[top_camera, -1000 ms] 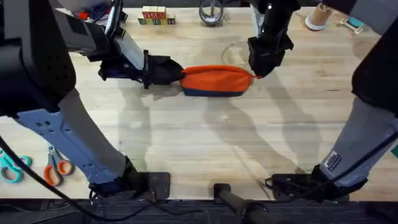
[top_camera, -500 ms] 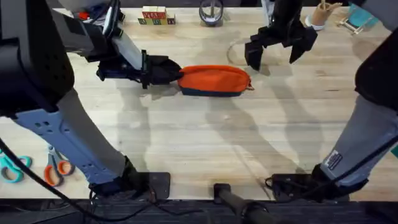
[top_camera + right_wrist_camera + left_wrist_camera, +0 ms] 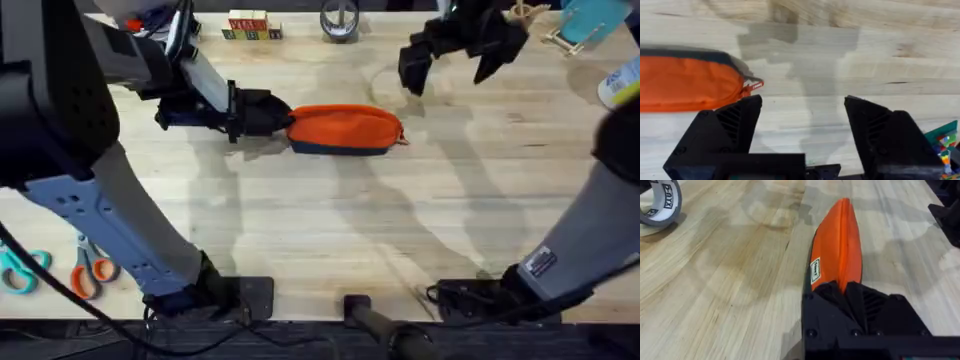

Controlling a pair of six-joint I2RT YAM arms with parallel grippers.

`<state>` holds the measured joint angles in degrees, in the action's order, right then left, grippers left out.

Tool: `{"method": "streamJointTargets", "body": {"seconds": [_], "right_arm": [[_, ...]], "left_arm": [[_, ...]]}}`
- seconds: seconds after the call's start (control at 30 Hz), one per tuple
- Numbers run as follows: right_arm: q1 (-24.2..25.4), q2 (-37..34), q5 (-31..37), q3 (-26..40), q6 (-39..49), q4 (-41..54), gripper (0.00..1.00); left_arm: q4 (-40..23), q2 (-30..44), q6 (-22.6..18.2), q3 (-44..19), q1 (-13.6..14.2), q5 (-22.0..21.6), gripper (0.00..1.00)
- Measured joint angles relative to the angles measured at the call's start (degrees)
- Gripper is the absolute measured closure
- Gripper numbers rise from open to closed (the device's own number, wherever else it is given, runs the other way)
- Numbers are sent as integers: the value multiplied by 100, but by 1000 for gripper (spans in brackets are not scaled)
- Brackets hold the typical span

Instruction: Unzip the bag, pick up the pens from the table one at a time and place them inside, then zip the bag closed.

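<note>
Two grippers were in play: the left gripper was clamped on the left end of the bag, which lay mid-table. The right gripper, spread wide and holding nothing, hung farther right beyond the bag's zipper pull.

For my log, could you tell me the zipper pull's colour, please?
Orange-red zipper pull, best in the right wrist view.

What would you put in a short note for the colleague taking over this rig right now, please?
Left gripper: shut on the left end of the bag, holding it on the table.
Right gripper: open, empty, raised beyond the bag's right end.
Bag: lying flat; it looks zipped shut, with the zipper pull at its right end.
Done, apparently: zipping up.
Left: check that the zip is fully closed, then release the bag.
</note>
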<state>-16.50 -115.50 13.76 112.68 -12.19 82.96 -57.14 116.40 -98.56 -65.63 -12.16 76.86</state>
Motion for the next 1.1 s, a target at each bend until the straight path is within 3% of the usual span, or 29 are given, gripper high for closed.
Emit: {"method": "streamJointTargets", "body": {"seconds": [0.27, 0.63, 1.0, 1.03, 1.1], "right_arm": [[-62, 1049, -422, 13, -2, -18, 5], [-100, 1705, -758, -116, -250, 214, 5], [-418, 3248, -1051, -2186, -310, -830, 5], [-439, 3380, -1129, -2373, -313, -961, 5], [-479, 3565, -1257, -2621, -323, -1129, 5]], "left_arm": [[0, 2, 0, 0, 0, 0, 962], [0, 1, 0, 0, 0, -2, 961], [0, 2, 0, 0, 0, -2, 962], [1, 0, -1, 0, 0, -2, 945], [16, 2, -4, 0, -13, 9, 667]]}}
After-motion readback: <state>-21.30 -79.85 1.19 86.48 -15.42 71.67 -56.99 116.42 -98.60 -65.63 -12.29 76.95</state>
